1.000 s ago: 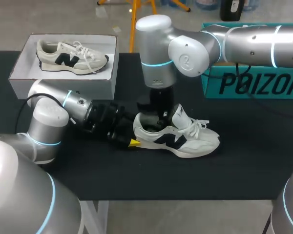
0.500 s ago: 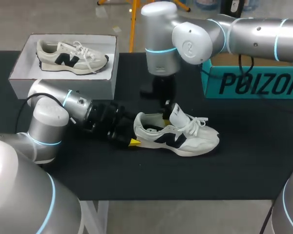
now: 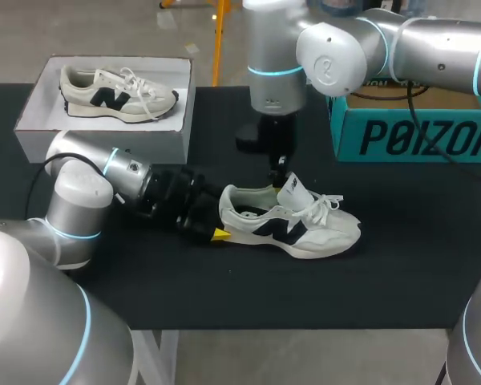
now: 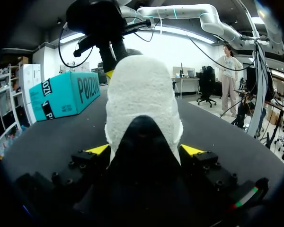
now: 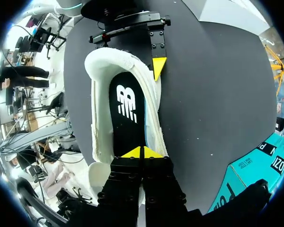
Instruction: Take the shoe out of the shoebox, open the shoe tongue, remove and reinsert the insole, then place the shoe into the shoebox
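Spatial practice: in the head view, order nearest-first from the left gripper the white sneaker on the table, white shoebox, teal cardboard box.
1. White sneaker, held by the left gripper.
2. White cardboard shoebox, far left.
3. Teal cardboard box, far right.

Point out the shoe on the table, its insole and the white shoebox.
shoe (image 3: 289, 230): head view, on the dark mark on its side.
insole (image 5: 128, 124): right wrist view, on its black middle.
white shoebox (image 3: 164, 148): head view, on its front wall.

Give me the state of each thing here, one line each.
White sneaker with black logo: upright on its sole, tongue raised.
Black insole: lying inside that sneaker.
Left gripper: shut on the sneaker's heel.
Right gripper: shut, above the sneaker's opening.
White cardboard shoebox: open, holding a second sneaker.
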Controlling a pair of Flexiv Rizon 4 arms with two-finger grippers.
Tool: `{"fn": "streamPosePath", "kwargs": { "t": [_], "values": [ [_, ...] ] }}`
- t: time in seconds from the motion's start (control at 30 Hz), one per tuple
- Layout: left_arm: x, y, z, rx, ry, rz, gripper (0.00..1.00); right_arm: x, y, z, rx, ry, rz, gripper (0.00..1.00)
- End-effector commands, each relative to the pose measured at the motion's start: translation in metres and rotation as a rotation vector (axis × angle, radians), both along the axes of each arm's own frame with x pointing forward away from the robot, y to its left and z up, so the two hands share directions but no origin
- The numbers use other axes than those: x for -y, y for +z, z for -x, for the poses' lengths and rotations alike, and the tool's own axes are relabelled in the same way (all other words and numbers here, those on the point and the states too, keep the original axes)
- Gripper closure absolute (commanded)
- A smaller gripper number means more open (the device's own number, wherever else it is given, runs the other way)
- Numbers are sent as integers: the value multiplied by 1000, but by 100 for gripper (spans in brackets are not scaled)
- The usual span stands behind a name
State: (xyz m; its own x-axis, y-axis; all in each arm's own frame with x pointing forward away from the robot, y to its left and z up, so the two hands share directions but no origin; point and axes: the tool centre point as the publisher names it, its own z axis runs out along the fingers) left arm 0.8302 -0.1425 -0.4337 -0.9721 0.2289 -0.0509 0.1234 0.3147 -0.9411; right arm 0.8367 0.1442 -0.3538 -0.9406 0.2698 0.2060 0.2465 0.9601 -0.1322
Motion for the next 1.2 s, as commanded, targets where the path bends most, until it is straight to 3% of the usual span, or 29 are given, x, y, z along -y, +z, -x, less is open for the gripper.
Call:
{"fn": "streamPosePath", "kwargs": {
  "t": [0.03,0.33,0.37,0.5,0.57,0.7,0.8,0.97,1.03,1.2],
  "values": [
    [1,-2,0,-2,-4,-2,100,-5,-7,10,43,-4,1,100],
    [1,-2,0,-2,-4,-2,100,-8,-21,9,71,-26,9,98],
    [1,-2,0,-2,-4,-2,100,-7,-22,8,71,-28,9,86],
    [1,-2,0,-2,-4,-2,100,-5,-23,8,71,-33,10,56],
    [1,-2,0,-2,-4,-2,100,-5,-23,9,72,-32,9,51],
    [1,-2,0,-2,-4,-2,100,-6,-22,9,76,-33,9,50],
    [1,-2,0,-2,-4,-2,100,-8,-18,8,90,-31,10,41],
    [1,-2,0,-2,-4,-2,100,-12,-14,7,105,-25,15,43],
    [1,-2,0,-2,-4,-2,100,-16,-19,7,108,-23,19,48],
    [1,-2,0,-2,-4,-2,100,-21,-39,8,97,-18,24,50]
  ]
}}
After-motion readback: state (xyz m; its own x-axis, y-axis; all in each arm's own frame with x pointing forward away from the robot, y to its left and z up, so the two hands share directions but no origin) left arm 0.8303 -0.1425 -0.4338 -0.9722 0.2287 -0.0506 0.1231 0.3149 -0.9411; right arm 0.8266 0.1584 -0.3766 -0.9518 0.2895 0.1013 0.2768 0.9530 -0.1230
